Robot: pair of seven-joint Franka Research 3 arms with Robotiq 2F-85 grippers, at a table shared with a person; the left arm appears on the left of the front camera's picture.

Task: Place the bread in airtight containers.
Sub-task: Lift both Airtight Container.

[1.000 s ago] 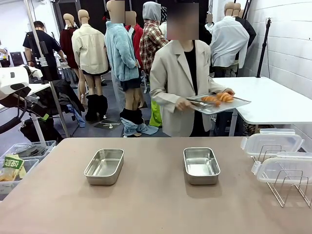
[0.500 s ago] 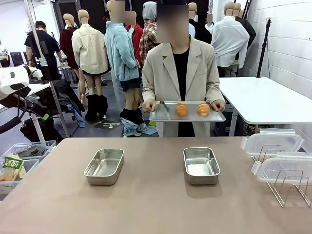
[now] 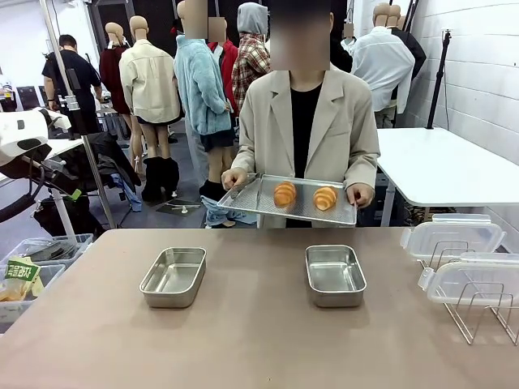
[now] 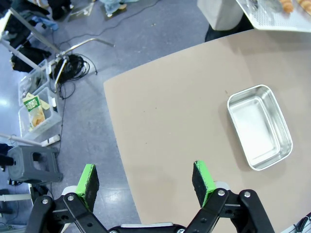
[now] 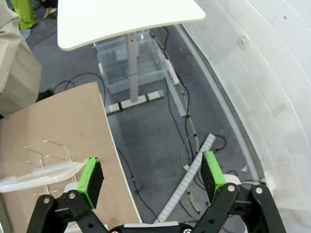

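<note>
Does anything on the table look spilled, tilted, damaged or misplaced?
Nothing stands out. The rectangular steel containers sit upright and empty, the translucent plastic lids rest on the wire rack, and both golden-brown rolls lie on the person's flat metal tray.

The left wrist view's top edge crops the tray and a bread roll.

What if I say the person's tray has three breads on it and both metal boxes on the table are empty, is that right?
Almost. The front view shows two breads on the person's tray, not three. Both metal boxes are empty.
</note>
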